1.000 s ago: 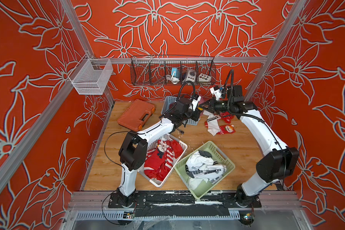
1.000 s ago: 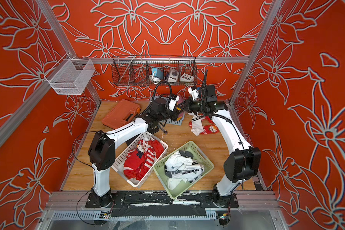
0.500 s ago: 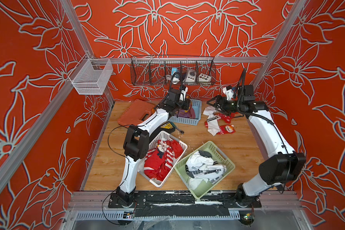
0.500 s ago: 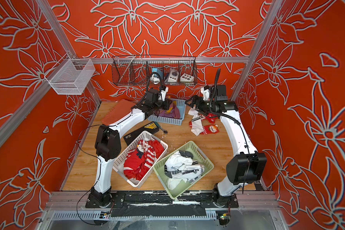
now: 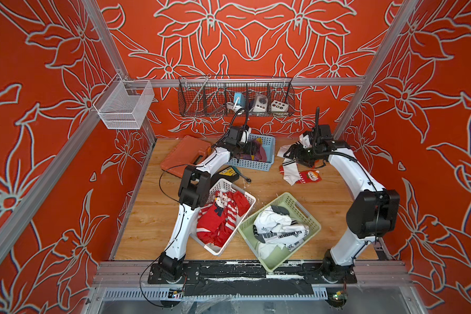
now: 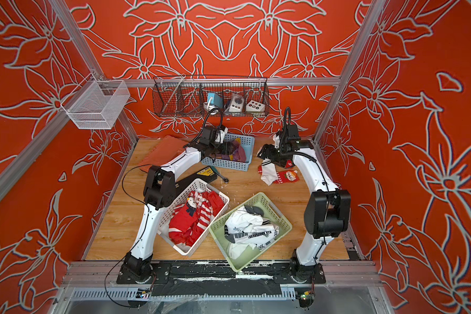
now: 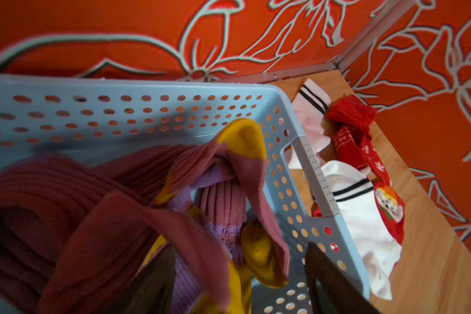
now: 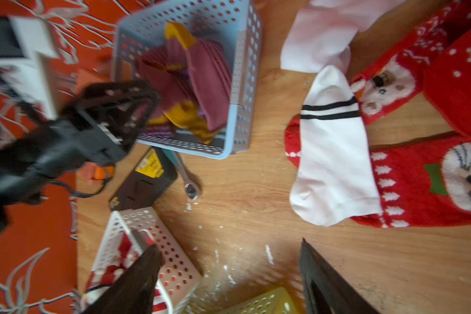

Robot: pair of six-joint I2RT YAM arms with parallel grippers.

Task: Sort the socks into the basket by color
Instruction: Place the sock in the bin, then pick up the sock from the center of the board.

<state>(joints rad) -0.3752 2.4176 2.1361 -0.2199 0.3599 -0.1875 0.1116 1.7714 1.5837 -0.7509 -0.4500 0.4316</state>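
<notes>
In both top views the wooden table (image 5: 269,187) shows an open strip down its middle. It runs between the blue basket (image 5: 250,163) at the back wall and the white basket (image 5: 239,190) of red socks (image 5: 215,220) and green basket (image 5: 305,214) of white socks (image 5: 278,228) by the front rail (an orange tool case (image 5: 185,152) crowds the far left corner). My left gripper (image 5: 253,149) hangs over the blue basket; my right gripper (image 6: 261,157) hovers by the loose socks.

Left wrist view: its fingers (image 7: 326,280) stand wide apart. Ribbed purple socks (image 7: 215,168) with mustard patches lie heaped between them, unclamped, inside perforated plastic walls.

Right wrist view: its fingers (image 8: 324,282) stand wide, gripping nothing. A smooth white sock (image 8: 335,163) with two black bands lies ahead of them, draped across a fuzzy red cat-face sock (image 8: 433,179) and clear of both tips.
</notes>
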